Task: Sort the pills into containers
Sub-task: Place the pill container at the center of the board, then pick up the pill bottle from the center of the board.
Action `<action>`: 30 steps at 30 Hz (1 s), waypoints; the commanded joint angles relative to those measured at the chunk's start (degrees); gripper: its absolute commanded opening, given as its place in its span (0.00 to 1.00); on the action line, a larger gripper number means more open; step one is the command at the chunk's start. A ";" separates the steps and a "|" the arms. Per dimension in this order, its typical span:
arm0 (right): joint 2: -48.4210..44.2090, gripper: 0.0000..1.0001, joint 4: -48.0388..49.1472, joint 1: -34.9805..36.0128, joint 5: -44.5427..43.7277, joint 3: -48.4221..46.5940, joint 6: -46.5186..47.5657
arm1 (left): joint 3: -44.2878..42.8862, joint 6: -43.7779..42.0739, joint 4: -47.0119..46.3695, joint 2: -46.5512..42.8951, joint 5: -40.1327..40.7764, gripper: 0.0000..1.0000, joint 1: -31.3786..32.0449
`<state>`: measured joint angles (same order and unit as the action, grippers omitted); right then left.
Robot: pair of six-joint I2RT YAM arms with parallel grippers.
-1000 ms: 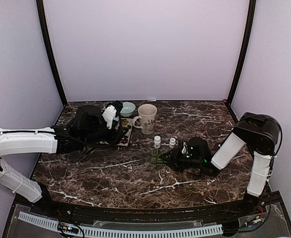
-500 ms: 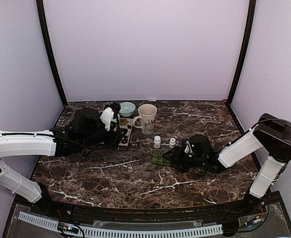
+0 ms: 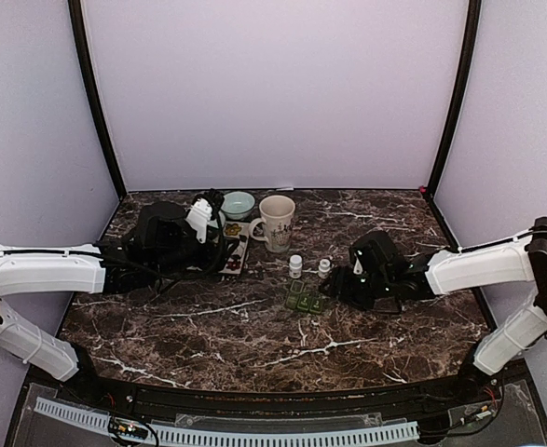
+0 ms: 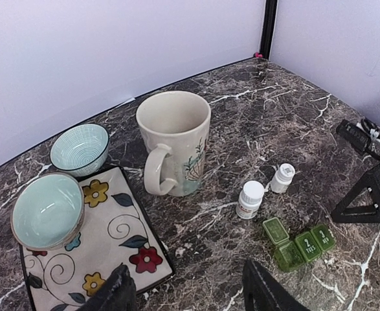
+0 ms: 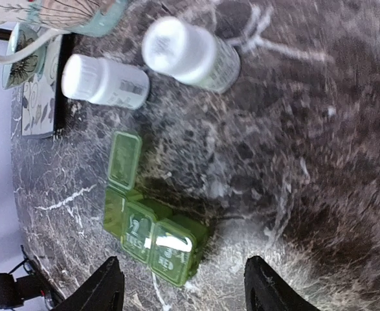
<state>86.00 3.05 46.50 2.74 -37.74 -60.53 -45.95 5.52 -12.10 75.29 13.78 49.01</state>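
A green pill organiser (image 3: 305,302) of three cells lies on the marble table, its left cell's lid flipped open; it also shows in the left wrist view (image 4: 298,243) and the right wrist view (image 5: 154,233). Two white capped pill bottles (image 3: 295,266) (image 3: 324,267) stand just behind it, as both wrist views show (image 4: 250,199) (image 5: 105,81). My right gripper (image 3: 338,289) is open and empty, just right of the organiser; its jaws frame it (image 5: 186,288). My left gripper (image 3: 221,240) (image 4: 190,295) is open and empty over the flowered plate. I see no loose pills.
A cream mug (image 3: 277,223) stands behind the bottles. A flowered rectangular plate (image 4: 122,227) carries a pale blue bowl (image 4: 48,210). A second bowl (image 4: 79,149) sits behind it. Black posts and pale walls bound the table.
My right arm has stretched out and its gripper has drawn back to the right, off the organiser, which now shows whole. The left arm has hardly moved.
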 commanded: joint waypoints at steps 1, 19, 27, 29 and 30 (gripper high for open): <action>-3.06 0.63 -16.53 0.44 -9.32 -10.14 13.62 | -0.26 1.82 0.26 -1.96 2.17 0.59 -0.31; 9.85 0.22 -21.80 -1.78 -27.52 -42.10 37.55 | 0.04 2.41 2.43 -7.08 6.05 0.74 -0.23; 6.64 1.00 -15.30 -8.70 -14.59 -38.66 35.99 | 0.92 2.65 1.02 -8.73 3.30 0.51 -1.38; 6.05 1.00 -14.02 -9.45 -12.91 -37.73 36.70 | 0.34 3.18 2.39 -7.96 1.22 0.68 -2.86; 6.04 1.00 -14.00 -9.55 -12.99 -37.68 37.24 | 0.19 3.38 2.89 -7.63 0.49 0.82 -3.28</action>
<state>94.59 -16.27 37.80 -14.96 -76.93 -24.38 -45.93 8.08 -9.91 68.16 17.69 47.86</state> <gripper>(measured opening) 0.993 0.627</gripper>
